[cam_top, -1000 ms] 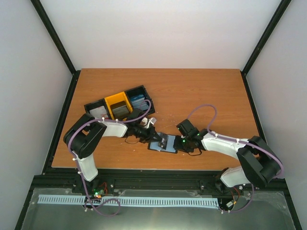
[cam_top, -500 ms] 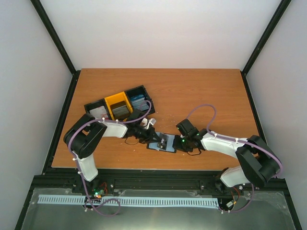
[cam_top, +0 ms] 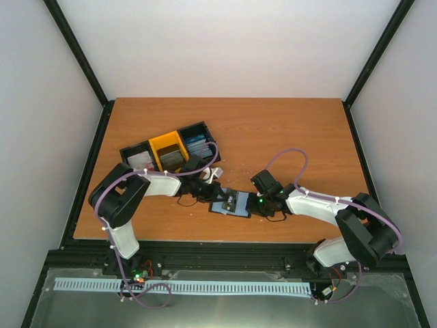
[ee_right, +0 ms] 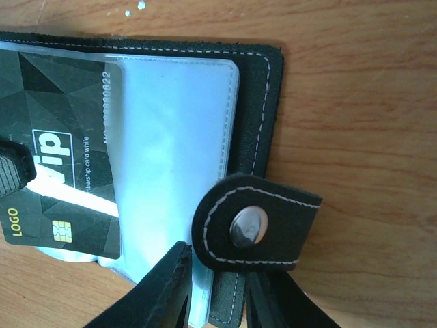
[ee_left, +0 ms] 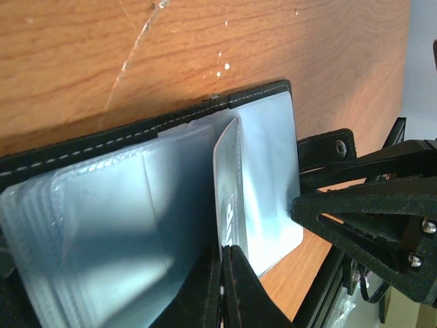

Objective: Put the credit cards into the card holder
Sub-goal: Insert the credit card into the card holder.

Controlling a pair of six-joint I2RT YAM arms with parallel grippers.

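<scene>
left gripper (ee_left: 222,277) clamped on the dark credit card (ee_left: 229,184), leading edge just inside the sleeve (ee_left: 273,171). right gripper (ee_right: 217,301) narrow, nipping the card holder (ee_right: 263,102) beside the snap tab (ee_right: 256,222). a crooked push could jam the card and buckle the sleeve. holder sits slightly more leftward than a second ago.

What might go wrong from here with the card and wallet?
The left gripper holds the credit card only partly under the clear sleeve; pushing may buckle the sleeve or twist the card. The right gripper pinches just the card holder edge by the snap tab, so it might slide.
</scene>
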